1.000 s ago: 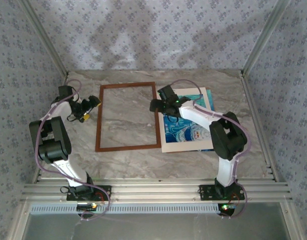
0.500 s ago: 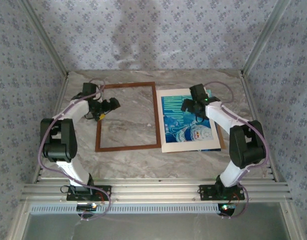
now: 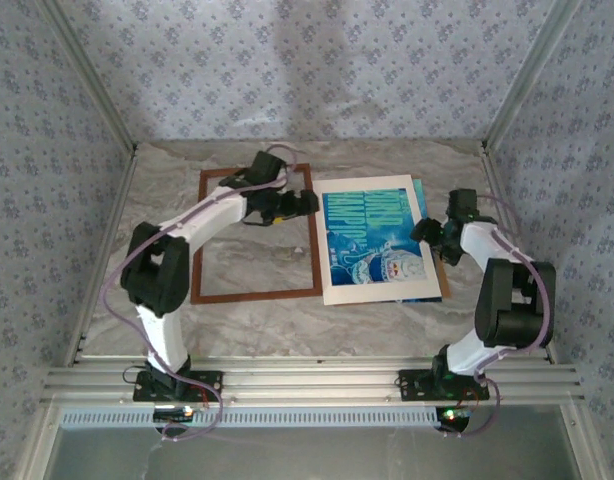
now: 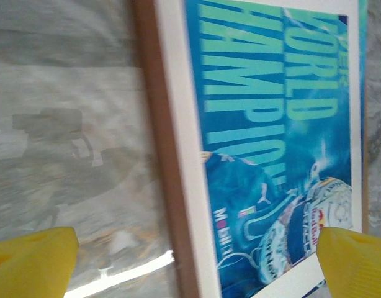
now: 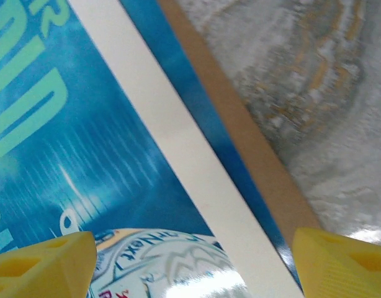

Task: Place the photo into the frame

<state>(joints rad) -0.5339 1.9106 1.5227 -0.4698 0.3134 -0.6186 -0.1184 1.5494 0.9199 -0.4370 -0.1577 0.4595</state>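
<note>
Both arms have swung to the right since the earlier views. Your left gripper (image 3: 305,203) has crossed from the frame's left side to the upper part of its right rail, and your right gripper (image 3: 424,232) has left the middle of the photo for its right edge. Neither the photo nor the frame has shifted.

The photo (image 3: 372,235) lies flat on the table (image 3: 257,330), just right of the frame (image 3: 255,294) and not yet inside it. A cream mat (image 3: 377,293) sits on top of it. At the right, a thin blue strip of the print shows beyond the mat, then the brown backing board (image 3: 443,280) beneath, so the stack appears slightly offset.

In the left wrist view the yellow fingertips (image 4: 32,257) stand wide apart, holding nothing. They straddle the seam where the frame rail meets the mat. The likely reason for this pose is to grasp the photo.

In the right wrist view the fingertips (image 5: 41,264) are also spread and grip nothing. They bracket the mat's border, the blue strip and the board's edge. This placement probably gives you an exposed edge to pinch, since the sheets lie flush on the table everywhere else.
</note>
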